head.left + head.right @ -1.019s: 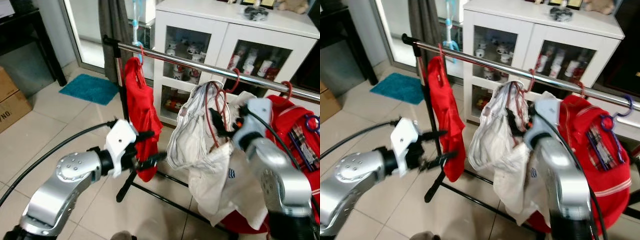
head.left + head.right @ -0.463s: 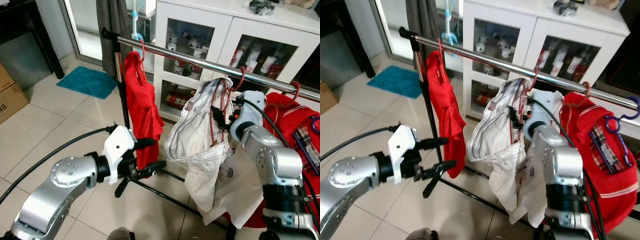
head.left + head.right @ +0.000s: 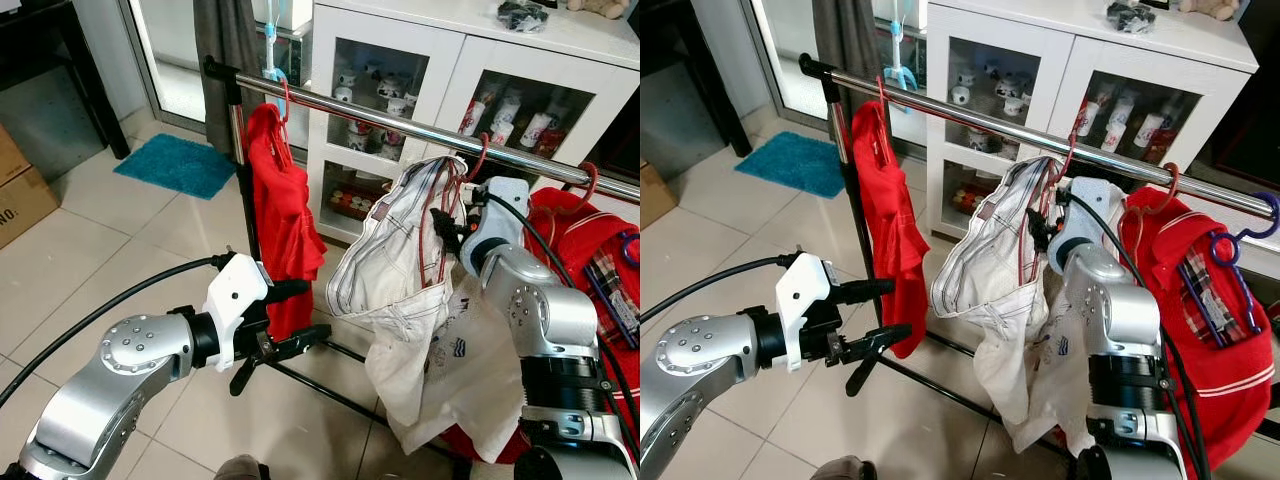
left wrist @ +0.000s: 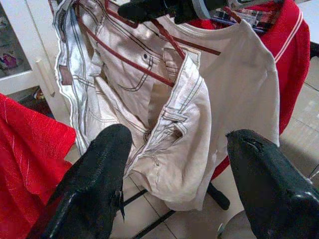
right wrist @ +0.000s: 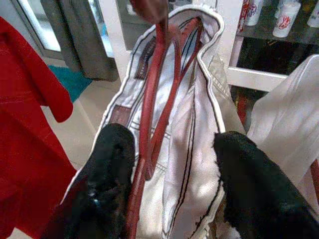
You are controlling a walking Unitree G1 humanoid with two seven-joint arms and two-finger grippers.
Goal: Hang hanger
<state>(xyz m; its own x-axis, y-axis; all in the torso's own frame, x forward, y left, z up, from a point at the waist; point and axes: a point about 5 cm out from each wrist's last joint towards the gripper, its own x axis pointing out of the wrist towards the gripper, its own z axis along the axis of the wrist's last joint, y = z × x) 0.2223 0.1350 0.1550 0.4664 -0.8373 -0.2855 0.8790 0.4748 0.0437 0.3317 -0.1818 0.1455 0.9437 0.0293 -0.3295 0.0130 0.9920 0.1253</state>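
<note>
Hanger (image 3: 437, 225), red wire, carrying white trousers (image 3: 395, 265), hooks on the metal rail (image 3: 400, 125) at frame centre. Right pincer (image 3: 452, 222) sits beside it, fingers spread. Left pincer (image 3: 300, 317) at lower left gapes, empty.

We can see the tips of the right gripper (image 3: 447, 222): they are spread, with the dark red hanger (image 5: 154, 94) between them. The hanger's top runs off the picture's edge in the right wrist view. The clothes rail (image 3: 400, 124) is cut off at the right edge in the left eye view. The small items inside the white cabinet (image 3: 1080, 60) include white cups and mugs. The red jacket (image 3: 1200, 300) hides the rail's far support.
</note>
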